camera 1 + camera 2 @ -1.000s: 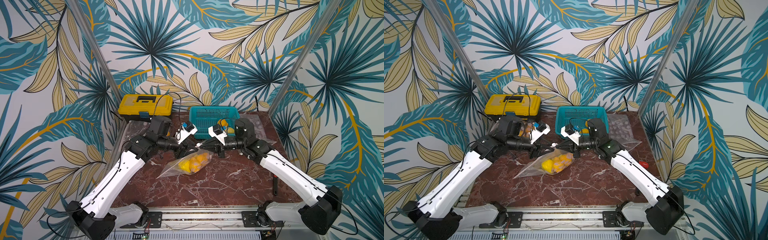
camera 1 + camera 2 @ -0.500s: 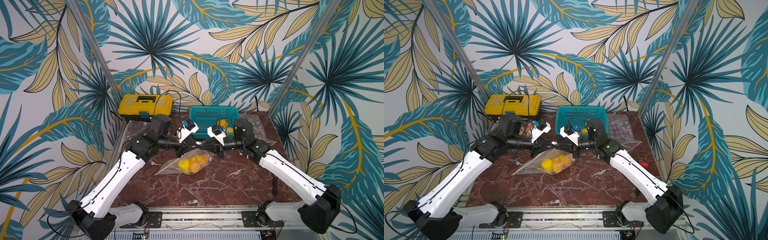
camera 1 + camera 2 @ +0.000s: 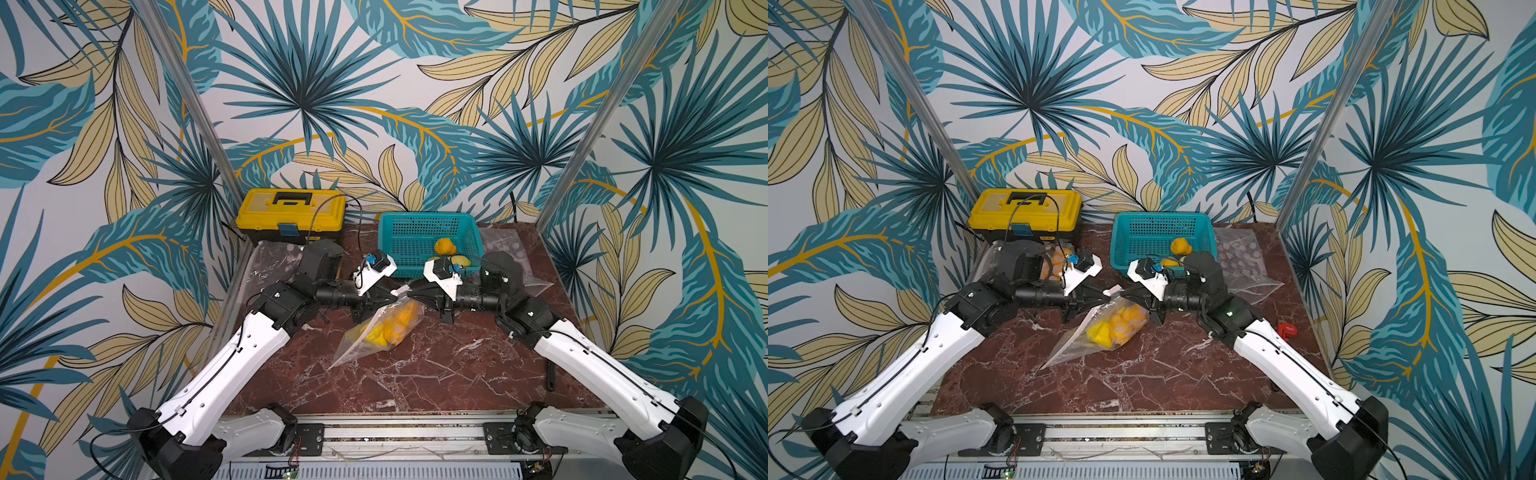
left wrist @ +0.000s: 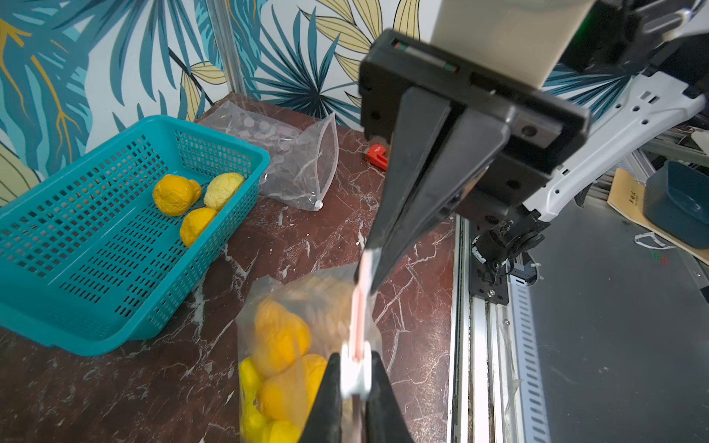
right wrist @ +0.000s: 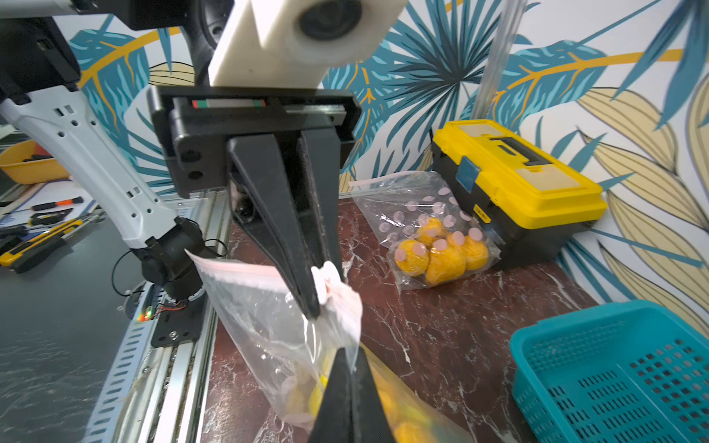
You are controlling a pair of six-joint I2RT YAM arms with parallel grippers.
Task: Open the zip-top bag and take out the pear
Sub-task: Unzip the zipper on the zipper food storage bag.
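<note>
The clear zip-top bag [image 3: 384, 328] [image 3: 1113, 326] lies mid-table with its top edge lifted between both arms. Several yellow and orange pears [image 4: 282, 341] fill it. My left gripper [image 4: 356, 360] is shut on the bag's white zipper slider [image 4: 355, 377] at one end of the pink zip strip. My right gripper [image 5: 347, 354] is shut on the bag's top edge a little way along. In both top views the left gripper [image 3: 392, 296] [image 3: 1106, 293] and the right gripper [image 3: 409, 294] [image 3: 1123, 296] meet tip to tip above the bag.
A teal basket [image 3: 424, 216] with three pears stands at the back. A yellow toolbox [image 3: 291, 212] sits at the back left, with another bag of pears [image 5: 437, 237] in front of it. An empty bag [image 3: 1241, 257] and a small red object [image 3: 1287, 330] lie on the right.
My left gripper has closed on the zipper slider. The bag's top edge is still at about the same height between the two grippers. The right gripper has kept its grip.
</note>
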